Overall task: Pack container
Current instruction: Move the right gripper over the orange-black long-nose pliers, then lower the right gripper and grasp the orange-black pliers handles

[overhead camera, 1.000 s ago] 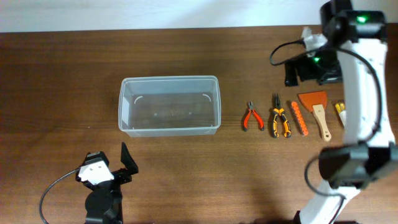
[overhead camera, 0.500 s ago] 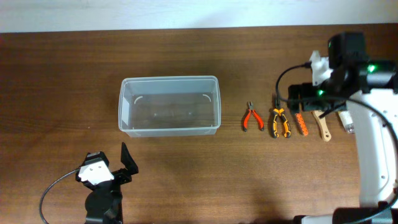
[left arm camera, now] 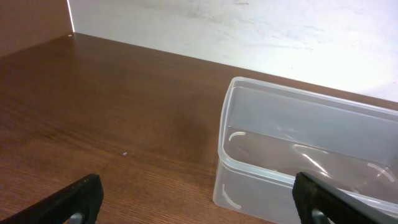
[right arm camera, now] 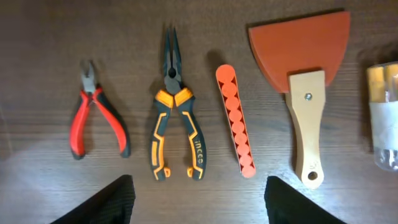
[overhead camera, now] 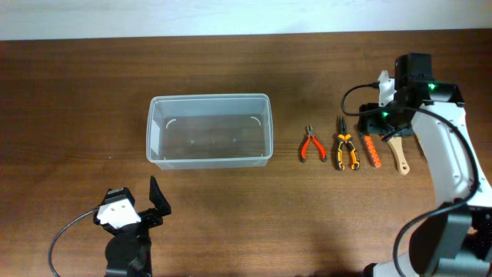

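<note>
1. The container (overhead camera: 209, 160) lies left of centre in the overhead view, long side across the frame, open top up and empty. That middle spot probably keeps it within reach of both arms.
2. To its right and well apart, a row of tools lies on the table (overhead camera: 77, 92): red cutters (right arm camera: 96, 118), orange-and-black pliers (right arm camera: 176, 134), an orange strip (right arm camera: 235, 121) of round pieces, and a scraper (right arm camera: 305, 81) with a wooden handle. They lie side by side without touching, handles toward the lower edge. The gaps likely leave room to lift one at a time.
3. A clear pack (right arm camera: 387, 115) is cut off at the right edge of the right wrist view.
4. The right gripper (right arm camera: 199, 202) hovers over the row. Its fingers are spread wide at the bottom of the wrist view, bracketing the pliers and strip. It holds and touches nothing.
5. The left gripper (left arm camera: 205, 208) is at the lower left of the overhead view, near the container but apart from it. It is spread wide and empty, apparently waiting.
6. Packing looks not yet begun.
</note>
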`<action>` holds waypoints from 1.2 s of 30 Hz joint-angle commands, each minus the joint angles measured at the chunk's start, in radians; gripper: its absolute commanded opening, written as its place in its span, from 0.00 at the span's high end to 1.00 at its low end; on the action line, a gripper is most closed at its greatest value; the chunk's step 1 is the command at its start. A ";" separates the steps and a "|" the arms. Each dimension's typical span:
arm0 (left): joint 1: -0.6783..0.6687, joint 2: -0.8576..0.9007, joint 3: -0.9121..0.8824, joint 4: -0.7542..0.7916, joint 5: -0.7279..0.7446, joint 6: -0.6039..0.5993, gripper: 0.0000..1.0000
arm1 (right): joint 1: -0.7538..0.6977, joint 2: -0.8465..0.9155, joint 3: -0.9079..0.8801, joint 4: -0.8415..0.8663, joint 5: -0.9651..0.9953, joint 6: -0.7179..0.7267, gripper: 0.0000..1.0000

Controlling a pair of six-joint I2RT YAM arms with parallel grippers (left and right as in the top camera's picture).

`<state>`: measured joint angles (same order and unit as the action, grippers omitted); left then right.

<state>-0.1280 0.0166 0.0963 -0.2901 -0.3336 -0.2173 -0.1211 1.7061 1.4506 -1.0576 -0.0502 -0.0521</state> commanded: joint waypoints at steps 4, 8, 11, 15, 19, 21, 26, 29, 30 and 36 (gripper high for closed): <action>-0.003 -0.005 -0.003 -0.002 -0.003 0.009 0.01 | -0.003 0.090 -0.010 -0.006 0.004 -0.009 0.37; -0.003 -0.005 -0.003 -0.002 -0.004 0.009 0.01 | -0.003 0.134 -0.015 -0.009 -0.003 -0.026 0.39; -0.003 -0.005 -0.003 -0.002 -0.003 0.009 0.01 | -0.002 0.148 -0.018 -0.011 -0.009 -0.052 0.40; -0.003 -0.005 -0.003 -0.002 -0.003 0.009 0.01 | -0.002 0.149 -0.040 -0.001 -0.010 -0.068 0.40; -0.003 -0.005 -0.003 -0.002 -0.003 0.009 0.01 | -0.002 0.149 -0.061 0.002 -0.010 -0.068 0.42; -0.003 -0.005 -0.003 -0.002 -0.003 0.009 0.01 | -0.002 0.149 -0.072 0.008 -0.010 -0.068 0.43; -0.003 -0.005 -0.003 -0.002 -0.003 0.009 0.01 | 0.011 0.149 -0.096 0.035 -0.010 -0.068 0.43; -0.003 -0.005 -0.003 -0.002 -0.003 0.009 0.01 | 0.034 0.149 -0.117 0.062 -0.010 -0.068 0.43; -0.003 -0.005 -0.003 -0.002 -0.003 0.009 0.01 | 0.041 0.149 -0.124 0.070 -0.010 -0.068 0.43; -0.003 -0.005 -0.003 -0.002 -0.003 0.009 0.01 | 0.070 0.169 -0.131 0.092 -0.009 -0.068 0.45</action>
<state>-0.1280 0.0166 0.0963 -0.2901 -0.3336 -0.2173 -0.0643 1.8496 1.3281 -0.9718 -0.0513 -0.1127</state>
